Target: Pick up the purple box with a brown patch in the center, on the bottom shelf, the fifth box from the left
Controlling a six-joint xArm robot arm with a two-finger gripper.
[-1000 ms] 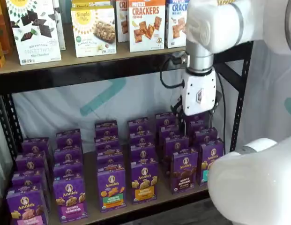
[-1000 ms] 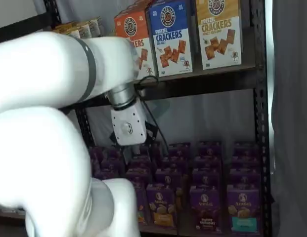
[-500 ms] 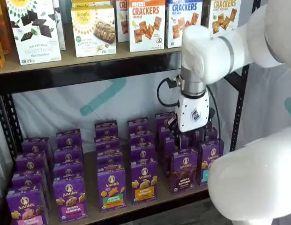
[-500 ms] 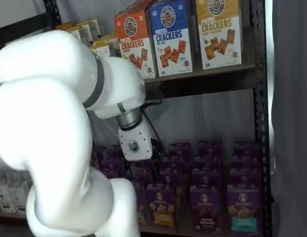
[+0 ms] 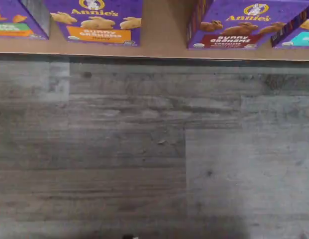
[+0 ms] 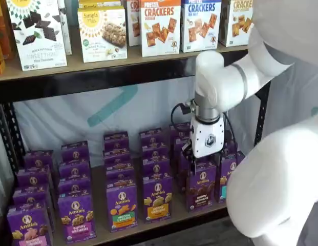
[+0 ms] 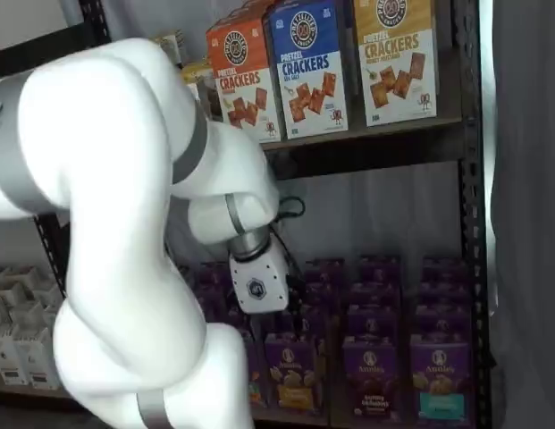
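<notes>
The purple box (image 6: 201,187) with the brown centre band stands at the front of the bottom shelf (image 6: 100,221). It shows in both shelf views, at the lower right (image 7: 371,376), and in the wrist view (image 5: 228,31) at the board's edge (image 5: 164,30). My gripper (image 6: 205,160) hangs just above and slightly behind this box, over its column of purple cartons. Its white body covers most of the black fingers. The jaws stand wide and hold nothing. In a shelf view my gripper (image 7: 270,316) is low among the cartons.
An orange-band box (image 6: 157,197) and a green-band box (image 6: 122,205) stand left of the target; a teal-band one (image 5: 298,32) stands right of it. Cracker boxes (image 6: 160,25) fill the upper board. A black post (image 6: 260,120) frames the right. My white arm (image 6: 274,189) bulks in front. Grey floor (image 5: 154,149) lies below.
The arm has swung down and leftward. My gripper has dropped from near the upper board to just above the column of brown-band boxes. Its jaws stayed wide.
</notes>
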